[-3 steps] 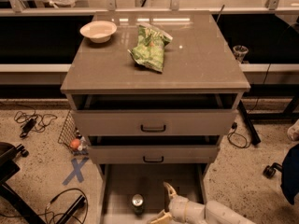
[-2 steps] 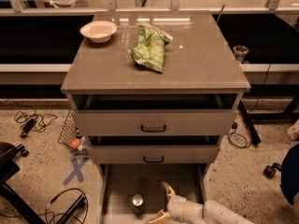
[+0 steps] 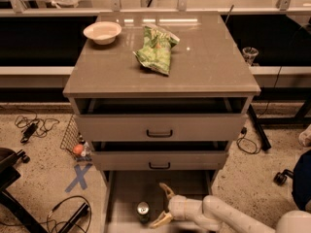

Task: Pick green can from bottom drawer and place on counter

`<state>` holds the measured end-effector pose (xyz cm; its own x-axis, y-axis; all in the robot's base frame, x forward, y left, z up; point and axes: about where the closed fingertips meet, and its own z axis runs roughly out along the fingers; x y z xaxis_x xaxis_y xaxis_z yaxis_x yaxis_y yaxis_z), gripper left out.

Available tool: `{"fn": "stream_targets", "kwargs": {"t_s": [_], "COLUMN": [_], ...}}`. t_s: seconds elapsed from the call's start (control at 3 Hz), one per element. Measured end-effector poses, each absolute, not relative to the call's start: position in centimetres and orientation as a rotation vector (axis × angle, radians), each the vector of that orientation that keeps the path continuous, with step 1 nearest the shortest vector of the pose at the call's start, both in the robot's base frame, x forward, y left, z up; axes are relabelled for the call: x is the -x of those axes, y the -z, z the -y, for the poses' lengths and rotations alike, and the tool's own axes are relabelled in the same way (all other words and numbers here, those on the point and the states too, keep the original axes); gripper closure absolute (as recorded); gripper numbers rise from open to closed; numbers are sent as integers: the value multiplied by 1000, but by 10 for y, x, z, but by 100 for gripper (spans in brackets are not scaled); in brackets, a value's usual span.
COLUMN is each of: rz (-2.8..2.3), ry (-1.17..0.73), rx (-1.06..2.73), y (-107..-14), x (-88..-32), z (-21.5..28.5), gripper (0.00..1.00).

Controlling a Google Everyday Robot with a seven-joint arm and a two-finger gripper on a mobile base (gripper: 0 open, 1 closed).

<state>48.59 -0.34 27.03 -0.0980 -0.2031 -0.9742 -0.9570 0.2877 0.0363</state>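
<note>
The green can [image 3: 143, 211] stands upright on the grey floor of the open bottom drawer [image 3: 127, 191], its silver top showing. My gripper [image 3: 160, 205] is inside the drawer just right of the can, fingers spread open, one fingertip [image 3: 164, 187] behind and one [image 3: 156, 223] in front; it does not hold the can. The white arm enters from the lower right. The counter [image 3: 204, 62] is the glossy grey-brown cabinet top above.
A white bowl [image 3: 102, 32] and a green snack bag [image 3: 155, 50] lie on the counter. Two upper drawers with black handles [image 3: 159, 133] stand slightly pulled out above the bottom drawer. Cables and a blue tape cross [image 3: 78, 176] lie on the floor at left.
</note>
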Motion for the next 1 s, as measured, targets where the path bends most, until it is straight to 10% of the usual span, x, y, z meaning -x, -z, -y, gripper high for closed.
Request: {"fn": "stream_targets", "kwargs": {"t_s": [1.0], "rz": [-1443], "ry": [-1039], "rx": [1291], "y": [-206], "x": [-498], "z": [-45], "gripper": [0]}}
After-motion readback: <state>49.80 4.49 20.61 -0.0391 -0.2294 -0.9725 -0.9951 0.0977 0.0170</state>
